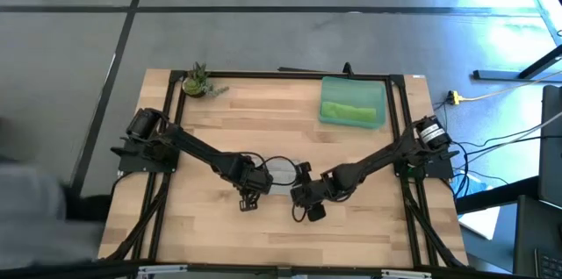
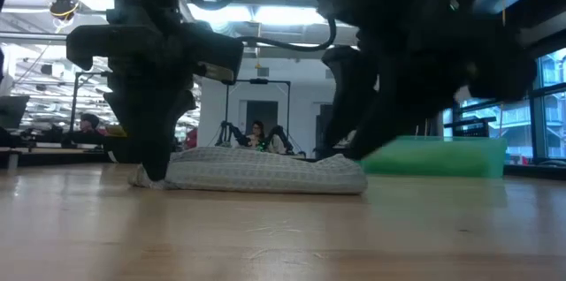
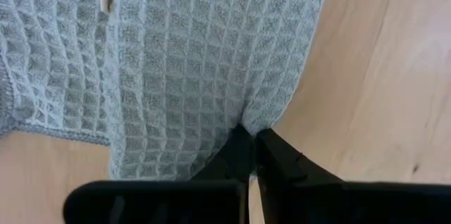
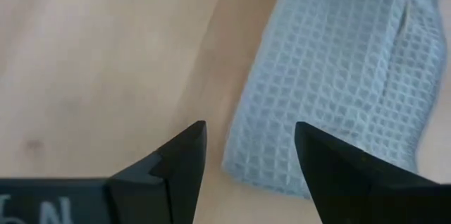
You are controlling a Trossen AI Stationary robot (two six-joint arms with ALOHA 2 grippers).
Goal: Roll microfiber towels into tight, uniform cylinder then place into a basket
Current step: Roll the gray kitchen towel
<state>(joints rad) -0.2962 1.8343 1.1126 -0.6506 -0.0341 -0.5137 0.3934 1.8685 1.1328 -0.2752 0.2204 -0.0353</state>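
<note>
Left fingers (image 3: 243, 146) pinch grey towel (image 3: 190, 62) edge.

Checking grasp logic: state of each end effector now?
Left end effector: closed, pinching the grey towel edge.
Right end effector: open, holding nothing.

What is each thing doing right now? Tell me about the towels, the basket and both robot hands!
grey towel: lying on the table, folded flat, one edge pinched.
green towel: rolled, lying in the basket.
basket: on the table, holding the green towel.
left gripper: shut on the grey towel's edge.
right gripper: open, empty, beside the grey towel's end.
</note>
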